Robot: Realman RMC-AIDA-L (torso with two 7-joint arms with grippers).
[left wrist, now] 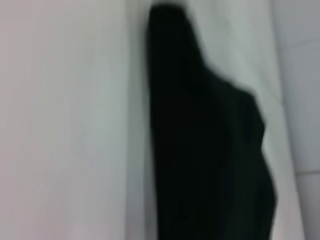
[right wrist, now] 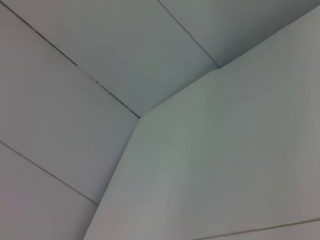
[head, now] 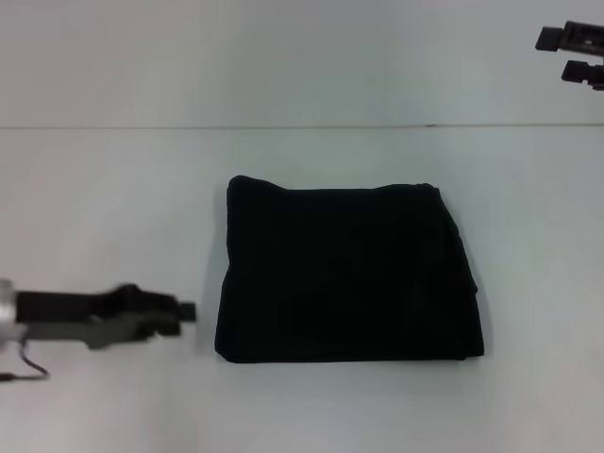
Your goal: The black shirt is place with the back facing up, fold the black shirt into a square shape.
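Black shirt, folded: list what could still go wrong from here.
1. The left gripper sits low beside the black shirt; a sideways move could snag its edge and undo the fold.
2. The top edge bulges unevenly, so layers might spring open.

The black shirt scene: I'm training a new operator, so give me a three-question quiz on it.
1. True or false: the black shirt lies folded into a rough square on the white table.
2. Which gripper is nearer the shirt? A) left gripper B) right gripper
3. Fill in: the left gripper is ___ the shirt, not touching it.

Key: 1 true; 2 A; 3 beside.
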